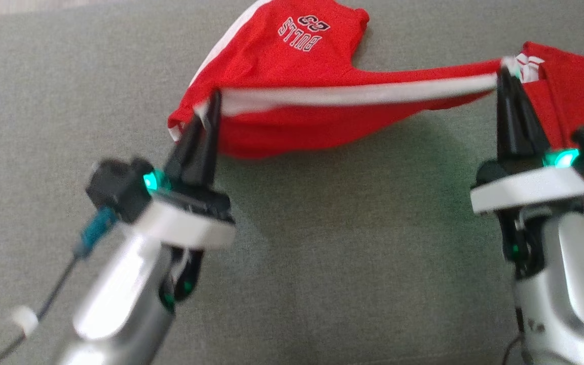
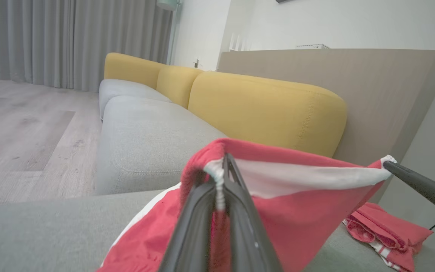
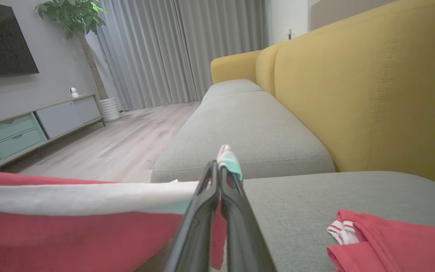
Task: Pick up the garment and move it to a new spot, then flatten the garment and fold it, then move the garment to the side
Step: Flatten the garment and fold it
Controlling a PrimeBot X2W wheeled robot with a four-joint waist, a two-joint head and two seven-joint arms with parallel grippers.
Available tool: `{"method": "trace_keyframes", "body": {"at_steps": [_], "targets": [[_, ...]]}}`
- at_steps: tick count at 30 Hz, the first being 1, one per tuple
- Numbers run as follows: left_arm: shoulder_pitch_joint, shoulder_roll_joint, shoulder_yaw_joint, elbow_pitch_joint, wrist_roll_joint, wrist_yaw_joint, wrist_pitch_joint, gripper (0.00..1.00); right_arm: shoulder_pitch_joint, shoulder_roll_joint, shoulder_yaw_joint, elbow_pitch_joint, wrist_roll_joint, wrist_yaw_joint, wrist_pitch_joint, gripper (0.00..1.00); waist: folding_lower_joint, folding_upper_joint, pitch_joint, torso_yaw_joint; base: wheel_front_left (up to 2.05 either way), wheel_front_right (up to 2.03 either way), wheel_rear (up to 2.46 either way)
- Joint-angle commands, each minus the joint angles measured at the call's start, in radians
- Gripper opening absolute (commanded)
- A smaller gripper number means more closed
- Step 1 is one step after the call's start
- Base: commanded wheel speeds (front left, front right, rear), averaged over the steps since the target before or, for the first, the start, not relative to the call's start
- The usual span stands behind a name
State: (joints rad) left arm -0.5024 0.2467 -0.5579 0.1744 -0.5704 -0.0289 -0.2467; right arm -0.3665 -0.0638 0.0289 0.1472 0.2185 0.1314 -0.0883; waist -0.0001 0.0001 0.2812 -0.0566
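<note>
Red garment point(image 1: 292, 50) stretched over grey sofa point(image 1: 322, 253), white band point(image 1: 353, 94) clamped at one end by left hand point(image 1: 210, 104), at other by right hand point(image 1: 506, 76)

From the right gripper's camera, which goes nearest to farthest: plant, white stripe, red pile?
1. The white stripe, pinched in the right gripper.
2. The red pile, lower right on the cushion.
3. The plant, far upper left.

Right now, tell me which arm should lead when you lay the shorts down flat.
Left, probably. The left gripper pinches the waistband and the right gripper a leg hem, but the left has bare cushion around it; a second red garment lies beside the right.
</note>
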Motion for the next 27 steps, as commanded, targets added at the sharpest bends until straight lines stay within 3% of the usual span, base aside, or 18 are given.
{"method": "trace_keyframes", "body": {"at_steps": [1,11,17,21,27], "targets": [[0.008,0.014,0.031,-0.055,0.014,0.011,-0.011,0.0,0.01,0.012,0.007,-0.062,-0.01,-0.001,-0.009,0.0,0.0001,-0.0001,-0.015,0.002,0.0,0.0,0.0],[0.294,-0.026,0.019,-0.242,0.046,0.05,-0.015,0.0,0.296,0.013,-0.067,-0.285,-0.009,-0.001,0.058,0.0,0.0001,-0.0001,-0.129,0.002,0.0,0.0,0.0],[0.412,-0.025,-0.011,-0.338,0.045,0.084,-0.001,0.0,0.425,0.013,-0.125,-0.429,-0.023,-0.001,0.155,0.0,0.0001,-0.0001,-0.131,0.019,0.0,0.0,0.0],[0.428,-0.039,-0.041,-0.334,0.037,0.086,0.022,0.0,0.418,0.013,-0.146,-0.459,-0.05,-0.001,0.209,0.0,0.0001,-0.0001,-0.094,0.052,0.0,0.0,0.0],[0.387,-0.096,-0.038,-0.262,-0.011,0.073,0.023,0.0,0.309,0.013,-0.125,-0.41,-0.089,-0.001,0.268,0.0,0.0001,-0.0001,-0.028,0.102,0.0,0.0,0.0]]}}
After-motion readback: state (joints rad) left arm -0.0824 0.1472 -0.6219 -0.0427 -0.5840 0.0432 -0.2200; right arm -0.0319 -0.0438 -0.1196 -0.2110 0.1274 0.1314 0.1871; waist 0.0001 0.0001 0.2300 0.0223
